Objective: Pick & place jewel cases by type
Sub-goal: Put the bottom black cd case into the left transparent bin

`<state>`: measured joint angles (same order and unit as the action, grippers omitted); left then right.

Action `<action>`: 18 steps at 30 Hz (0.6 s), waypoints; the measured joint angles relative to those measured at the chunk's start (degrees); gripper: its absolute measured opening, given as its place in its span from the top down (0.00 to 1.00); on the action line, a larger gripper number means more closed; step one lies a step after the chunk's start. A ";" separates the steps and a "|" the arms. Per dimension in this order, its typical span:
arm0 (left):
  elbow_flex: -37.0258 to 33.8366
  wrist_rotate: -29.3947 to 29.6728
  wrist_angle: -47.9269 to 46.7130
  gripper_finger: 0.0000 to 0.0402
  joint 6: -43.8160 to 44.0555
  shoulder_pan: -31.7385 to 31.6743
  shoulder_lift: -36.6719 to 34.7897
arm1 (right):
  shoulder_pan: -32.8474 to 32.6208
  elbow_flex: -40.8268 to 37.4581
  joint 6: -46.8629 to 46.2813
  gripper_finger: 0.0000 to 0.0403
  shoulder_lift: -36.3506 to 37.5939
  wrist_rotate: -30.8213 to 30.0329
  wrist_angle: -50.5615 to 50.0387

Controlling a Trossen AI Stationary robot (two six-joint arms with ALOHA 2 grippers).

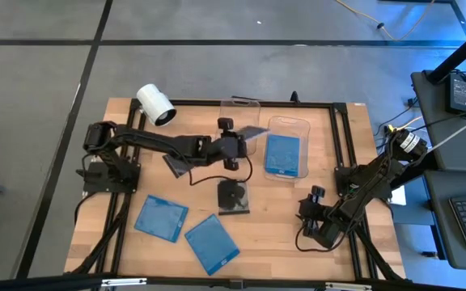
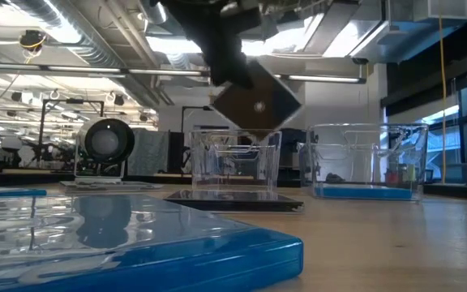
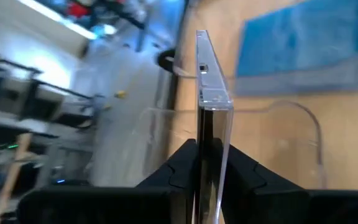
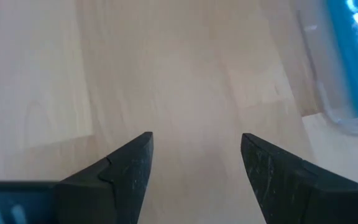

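A white cylinder (image 1: 155, 104) is seen lying at the far left corner of the wooden table (image 1: 298, 202), well to the left of the empty clear tub (image 1: 239, 109). Nearer the front edge, left and forward of that tub, two blue jewel cases (image 1: 161, 217) (image 1: 212, 242) lie flat, just beside each other. A dark jewel case (image 1: 233, 196) lies flat on the table between the blue pair and the empty tub.

The left arm is stretched across from the left side, and the left gripper (image 1: 245, 139) is held just in front of the empty tub. Its fingers (image 3: 185, 165) are clamped narrowly on a dark jewel case with a disc (image 2: 256, 104) — the case is seen edge-on in the left wrist view (image 3: 211, 106) and, in the low view, tilted on a corner in the air above the tub's rim.

Just to the right of the empty tub stands a second clear tub (image 1: 286, 128), in which a blue jewel case (image 1: 281, 153) lies flat; its blue edge is seen at the tub's bottom in the low view (image 2: 363, 191).

Farther right and forward of the tubs, the right gripper (image 1: 307, 212) is held low over bare wood — its fingers (image 4: 126, 165) are spread wide with nothing between them, and a corner of the second tub is seen nearby in the right wrist view.
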<state>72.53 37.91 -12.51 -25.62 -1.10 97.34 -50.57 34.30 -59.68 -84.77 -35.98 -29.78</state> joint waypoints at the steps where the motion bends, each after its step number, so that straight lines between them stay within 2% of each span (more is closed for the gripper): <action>1: 0.00 -1.39 -1.02 0.88 0.11 -0.56 0.00 | 0.02 0.00 0.00 0.39 0.00 -0.33 0.00; 5: 0.00 -3.44 -5.95 0.90 2.38 -2.42 0.00 | 0.00 0.00 -0.04 0.39 0.00 -0.43 0.05; 8: -0.04 -6.71 -6.01 0.91 0.96 -3.88 0.00 | 0.02 0.00 0.17 0.39 0.00 -0.45 0.04; 12: -0.04 -14.99 -6.09 0.90 -4.12 -6.12 0.00 | 0.02 0.00 -0.18 0.39 0.00 -0.47 0.06; 18: -0.04 -16.34 -7.89 0.90 -13.96 -9.86 0.00 | 0.02 0.00 -1.55 0.39 0.00 -0.58 0.12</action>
<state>72.49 21.58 -20.40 -39.58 -10.96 97.34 -50.54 34.30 -61.23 -84.77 -36.56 -29.66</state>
